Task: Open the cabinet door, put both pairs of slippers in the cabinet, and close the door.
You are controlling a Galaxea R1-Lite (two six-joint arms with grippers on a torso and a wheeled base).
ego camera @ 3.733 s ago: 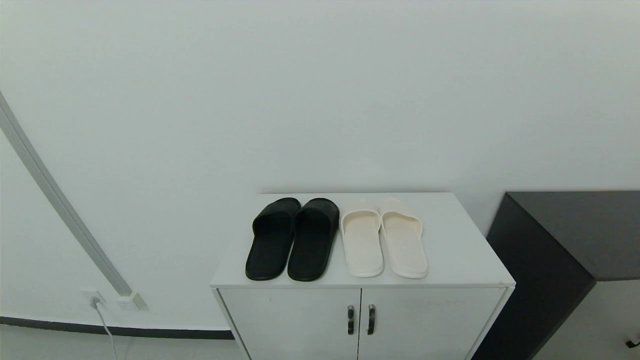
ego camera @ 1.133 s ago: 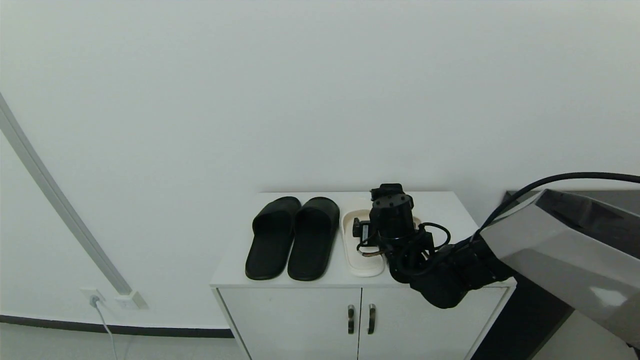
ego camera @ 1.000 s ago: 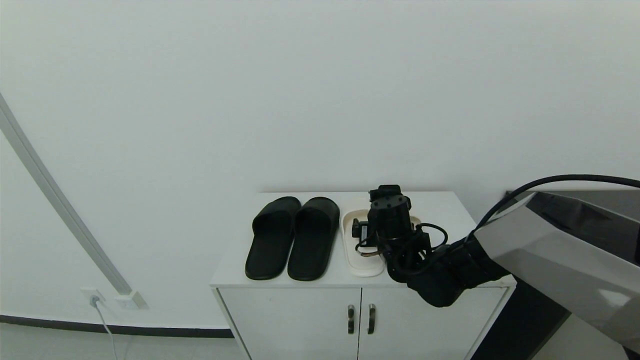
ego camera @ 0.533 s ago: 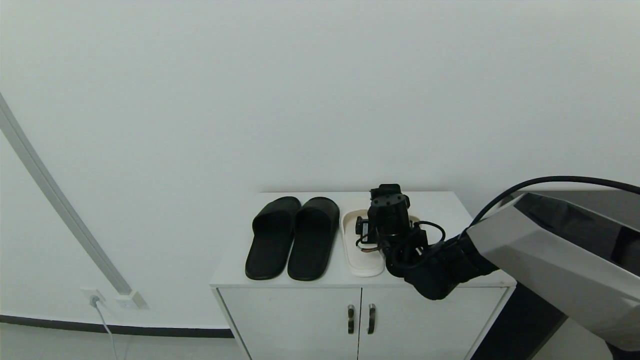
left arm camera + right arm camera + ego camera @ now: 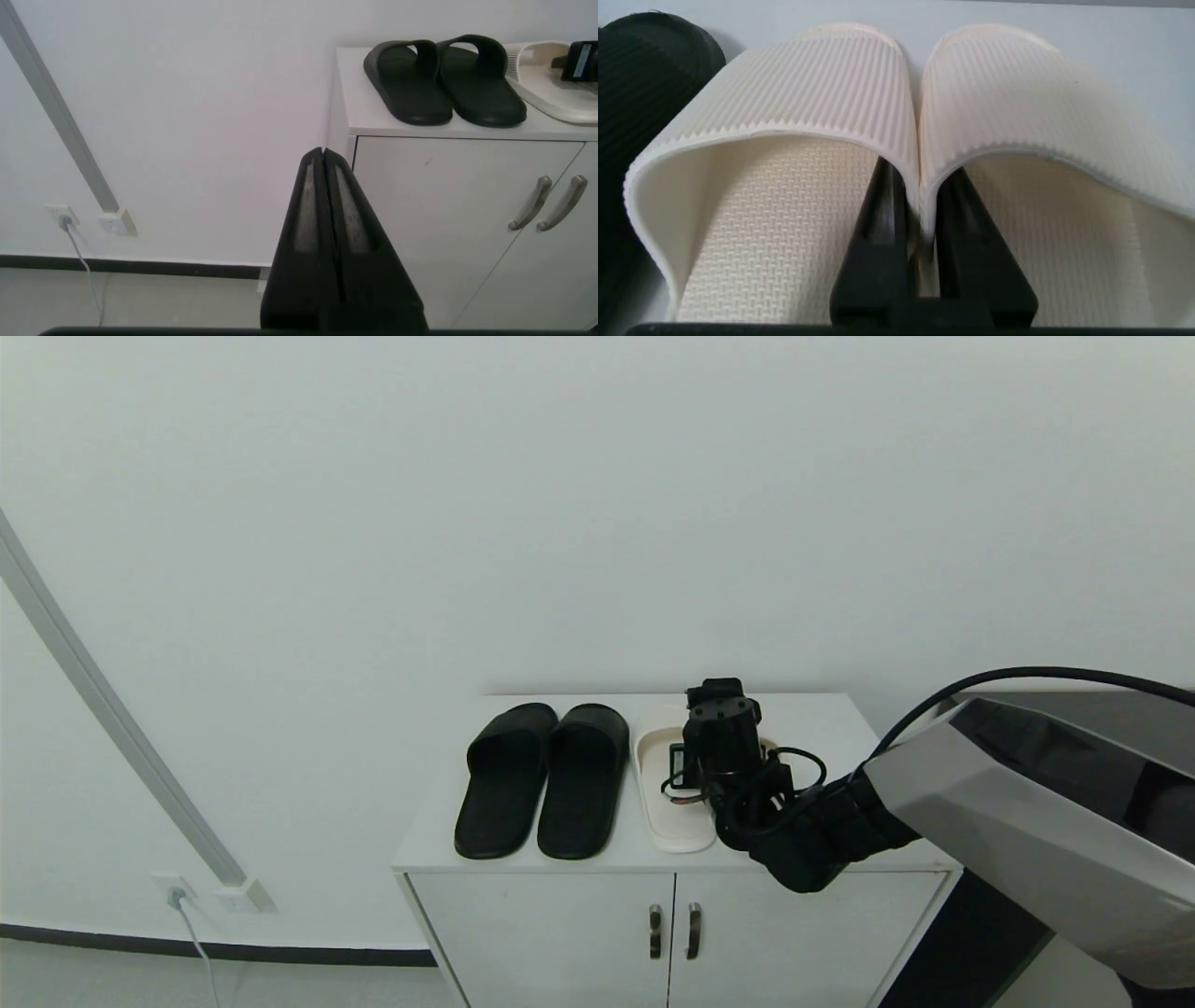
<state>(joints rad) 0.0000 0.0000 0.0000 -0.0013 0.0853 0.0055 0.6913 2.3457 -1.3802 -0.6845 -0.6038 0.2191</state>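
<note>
**White slippers (image 5: pixel 822 93) pinched as a pair on the cabinet (image 5: pixel 794 933), with its doors not yet opened**

My right gripper (image 5: pixel 920 187) is closed down on the white slippers with one finger (image 5: pixel 878 233) inside each shoe. The two touching inner walls are clamped between, so both can travel in one lift. The pair lies flat on the cabinet top (image 5: pixel 840 747) directly under that gripper, toes pointing away from it towards the wall (image 5: pixel 597 523). The black slippers (image 5: pixel 541 784) sit just to that gripper's left, untouched. Below it both cabinet doors (image 5: pixel 551 943) are shut, their handles (image 5: pixel 672 931) side by side at the middle seam. I judge a door must open before this pair can go in. My left gripper (image 5: pixel 323 161), fingers pressed together and empty, is held level, a little above cabinet-top height, back from the cabinet's left side, placed, I judge, to take a handle.
</note>
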